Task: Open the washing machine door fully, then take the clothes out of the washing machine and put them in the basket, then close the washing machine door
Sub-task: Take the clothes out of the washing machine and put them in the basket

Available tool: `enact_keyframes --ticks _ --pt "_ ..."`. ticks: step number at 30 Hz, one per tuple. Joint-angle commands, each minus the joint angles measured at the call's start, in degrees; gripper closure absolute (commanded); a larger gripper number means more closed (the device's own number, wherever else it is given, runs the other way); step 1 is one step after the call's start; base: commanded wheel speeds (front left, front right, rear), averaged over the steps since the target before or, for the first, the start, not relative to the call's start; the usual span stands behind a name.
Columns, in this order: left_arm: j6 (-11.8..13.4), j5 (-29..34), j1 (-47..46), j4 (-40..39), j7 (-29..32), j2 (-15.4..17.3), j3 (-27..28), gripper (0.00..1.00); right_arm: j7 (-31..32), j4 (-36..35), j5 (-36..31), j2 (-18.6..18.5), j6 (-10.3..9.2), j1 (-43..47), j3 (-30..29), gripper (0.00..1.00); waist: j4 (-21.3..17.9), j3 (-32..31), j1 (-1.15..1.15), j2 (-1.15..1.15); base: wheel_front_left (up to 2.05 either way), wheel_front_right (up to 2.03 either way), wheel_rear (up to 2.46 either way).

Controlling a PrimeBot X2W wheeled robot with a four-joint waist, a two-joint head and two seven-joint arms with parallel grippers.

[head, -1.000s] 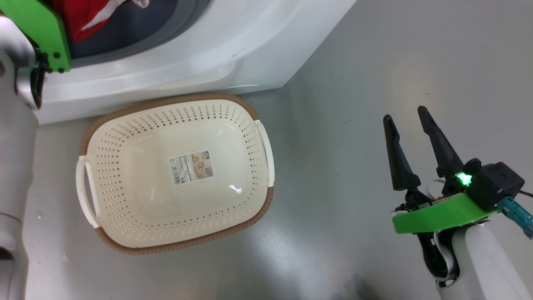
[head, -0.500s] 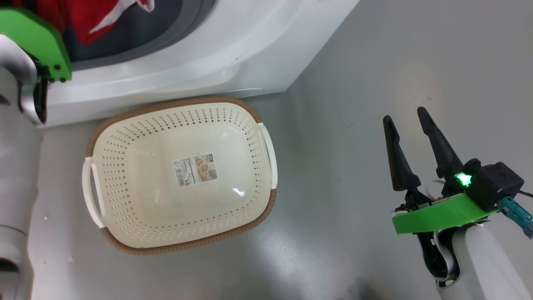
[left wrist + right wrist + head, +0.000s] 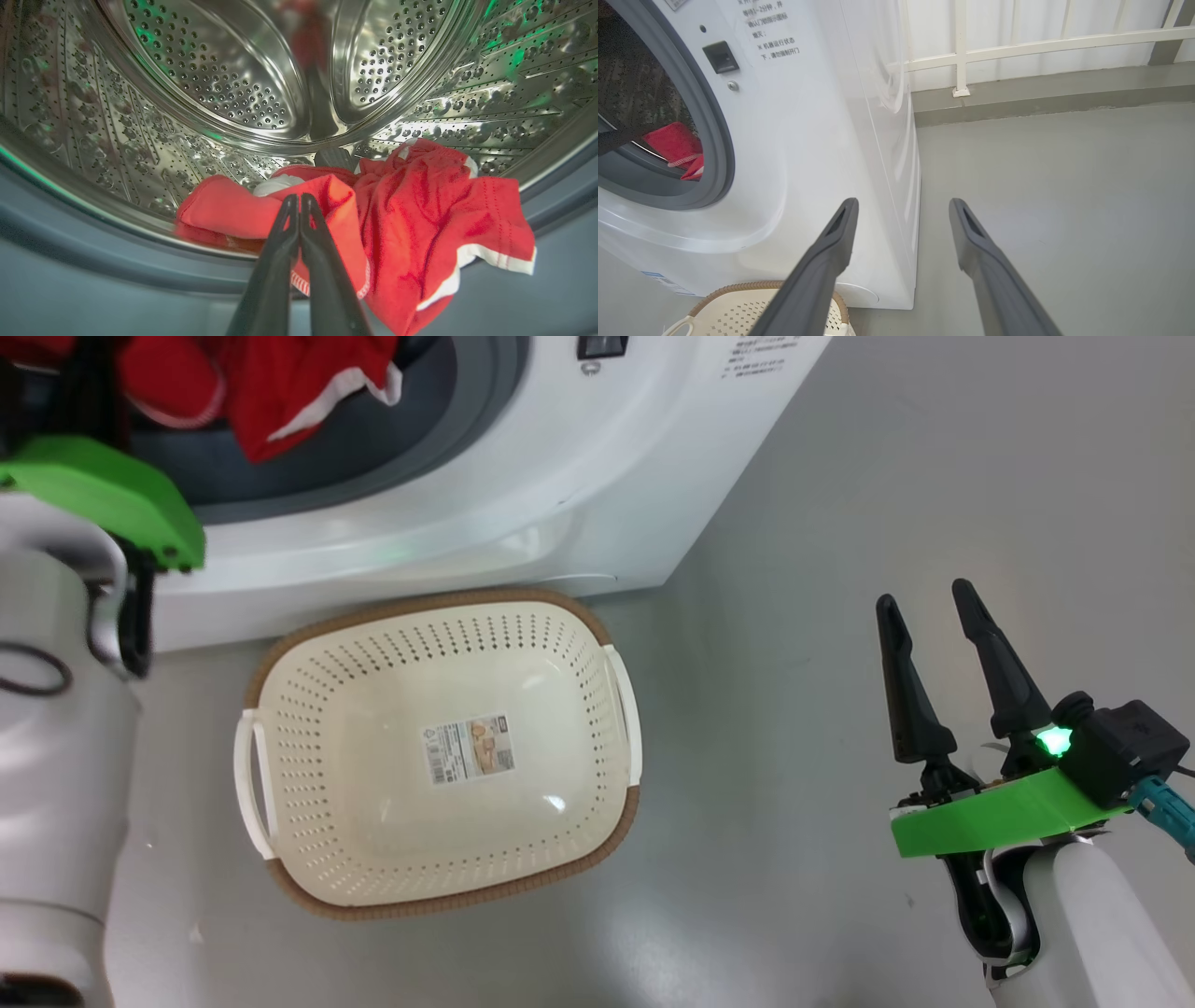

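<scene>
The washing machine (image 3: 560,476) stands at the top of the head view, its opening uncovered; the washing machine door is out of view. The red clothes (image 3: 420,210) with white trim lie at the drum's front and hang over the grey rubber ring (image 3: 93,261). My left gripper (image 3: 299,198) is inside the opening, shut with its tips pinching a fold of the clothes. The same clothes (image 3: 280,392) show beside my left wrist's green plate (image 3: 103,490). The cream basket (image 3: 439,602) sits on the floor in front of the machine with nothing in it. Off to the right, my right gripper (image 3: 924,595) hangs open over bare floor.
The steel perforated drum (image 3: 210,70) rises behind the clothes. In the right wrist view the machine's white side (image 3: 878,140) is just left of my open fingers, with a white railing (image 3: 962,51) and a low kerb behind. Grey floor (image 3: 794,803) spreads right of the basket.
The head camera has moved, so the machine and basket sit lower and further right in the picture and more of the clothes shows. My left gripper has closed. The right gripper has stayed open.
</scene>
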Motion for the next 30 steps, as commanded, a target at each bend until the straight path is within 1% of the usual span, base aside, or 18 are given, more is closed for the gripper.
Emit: enact_keyframes --ticks 1,10,16,30 --pt "-0.1 -0.2 2.3 -3.3 -0.7 2.2 1.6 1.00 -0.4 -1.0 0.2 -0.4 0.34 1.6 1.0 0.00 0.6 -2.0 0.00 0.00 0.00 0.00 0.00" --pt "1.0 1.9 14.0 -19.2 -0.7 1.6 4.7 1.00 -0.4 -0.7 0.0 -0.4 0.34 2.8 0.5 0.00 1.7 -6.8 0.00 0.00 0.00 0.00 0.00" --pt "1.0 3.2 21.8 -27.9 -0.7 0.5 6.6 1.00 -0.4 -0.6 0.0 -0.4 0.34 3.9 0.2 0.00 2.3 -10.1 0.00 0.00 0.00 0.00 0.00" --pt "1.2 4.3 36.5 -39.7 -0.7 -1.8 7.6 1.00 -0.4 -0.3 0.5 -0.4 0.34 6.0 -0.3 0.00 2.7 -15.9 0.00 0.00 0.00 0.00 0.00"
